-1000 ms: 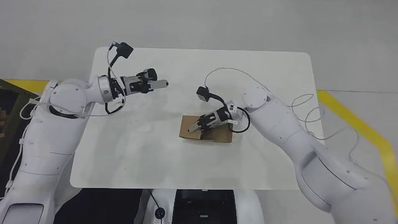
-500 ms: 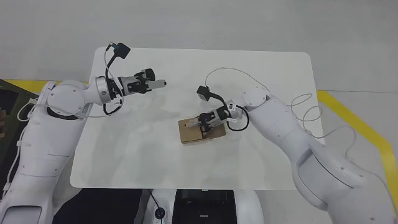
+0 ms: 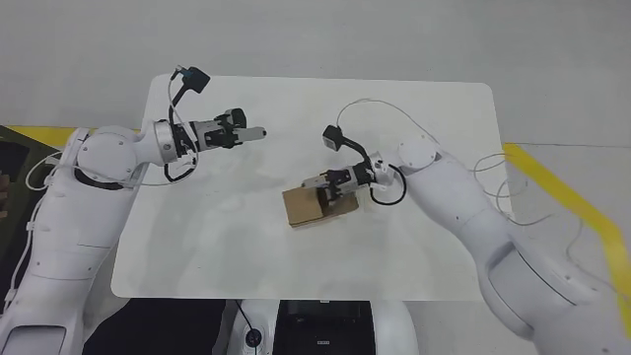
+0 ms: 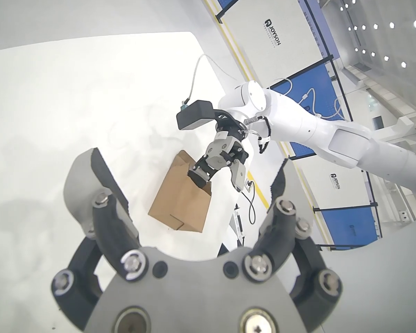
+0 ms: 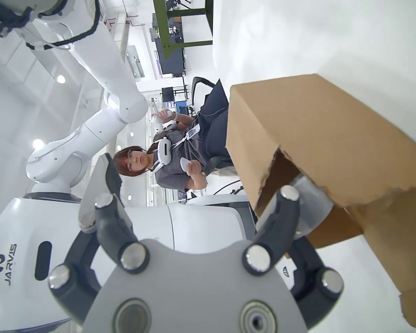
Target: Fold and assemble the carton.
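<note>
The carton (image 3: 315,209) is a brown cardboard box lying on the white table (image 3: 424,118), just below the middle of the top view. It is turned a little askew to the table's edges. Its open end points toward the right of the frame.

The right gripper (image 3: 328,186) sits at that open end, at the carton's upper right corner in the top view. Its jaws are spread apart and clamp nothing. In the left wrist view, one finger (image 4: 198,176) reaches inside the carton's mouth, and the other hangs free outside the wall, to the right of it. In the right wrist view, the carton (image 5: 315,129) takes up the right side of the frame. The edge around its opening is ragged, and one finger goes into the opening at centre right. The other finger (image 5: 105,178) stands clear at centre left, well apart from the cardboard.

The left gripper (image 3: 254,133) hovers over the table in the upper left-centre of the top view, well apart from the carton. Its jaws are released and wide, with nothing between the fingers (image 4: 102,181). In the left wrist view the carton (image 4: 180,197) lies at the middle of the frame, between and beyond those fingers, and overlapping flaps show at its lower end.
</note>
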Robot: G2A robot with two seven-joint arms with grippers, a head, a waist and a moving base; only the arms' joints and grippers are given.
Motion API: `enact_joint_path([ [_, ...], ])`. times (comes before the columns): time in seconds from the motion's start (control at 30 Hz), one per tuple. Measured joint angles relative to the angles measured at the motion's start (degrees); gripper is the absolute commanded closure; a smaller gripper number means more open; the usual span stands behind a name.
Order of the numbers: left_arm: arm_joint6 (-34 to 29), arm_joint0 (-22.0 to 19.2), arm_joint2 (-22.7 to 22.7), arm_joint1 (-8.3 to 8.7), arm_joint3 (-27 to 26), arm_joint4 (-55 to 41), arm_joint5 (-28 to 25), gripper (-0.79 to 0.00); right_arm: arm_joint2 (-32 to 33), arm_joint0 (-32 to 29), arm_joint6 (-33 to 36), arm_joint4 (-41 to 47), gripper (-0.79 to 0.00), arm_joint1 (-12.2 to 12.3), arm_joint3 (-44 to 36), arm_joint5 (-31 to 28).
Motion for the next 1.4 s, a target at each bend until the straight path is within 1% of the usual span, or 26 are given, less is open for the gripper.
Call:
enact_joint_path([
  [0.1,0.17,0.00,0.10,0.03,-0.15,0.15,0.01,-0.785,2.00,-0.89,-0.79,-0.87,-0.785,2.10,-3.09,-0.79],
  [0.3,0.73,-0.04,0.43,0.10,-1.24,2.01,0.69,-0.785,7.35,-3.09,-1.38,-3.67,-0.785,7.11,-11.88,-1.37],
  [0.4,2.61,0.17,0.45,0.06,-2.24,3.05,0.08,-0.785,10.95,-4.88,-1.58,-4.85,-0.785,9.76,-16.75,-1.57],
  [0.5,5.24,1.08,1.52,-0.11,-4.33,5.79,-1.39,-0.785,14.85,-7.34,-1.91,-5.99,-0.785,12.25,-21.76,-1.90],
  [0.57,7.73,1.73,2.58,-0.25,-6.09,10.13,-2.25,-0.785,17.45,-9.05,-1.75,-7.30,-0.785,13.82,-25.08,-1.75],
  [0.73,17.65,4.33,3.72,-0.69,-9.80,19.22,-3.55,-0.785,24.31,-12.89,-2.40,-8.49,-0.785,16.95,-31.20,-2.38],
  [0.87,25.53,6.99,3.76,-0.89,-12.48,28.00,-4.95,-0.785,28.00,-15.27,-2.48,-8.86,-0.785,18.50,-34.43,-2.47],
  [0.93,28.28,7.94,3.78,-0.94,-12.98,31.53,-5.44,-0.785,29.06,-16.13,-2.38,-9.09,-0.785,19.01,-35.53,-2.37],
  [1.07,28.23,7.93,3.77,-0.93,-12.95,31.29,-5.40,-0.785,30.12,-17.18,-2.18,-9.08,-0.785,19.59,-35.85,-2.16],
  [1.4,28.22,7.93,3.77,-0.93,-12.95,31.28,-5.39,-0.785,30.17,-17.20,-2.17,-9.05,-0.785,19.61,-35.77,-2.15],
])
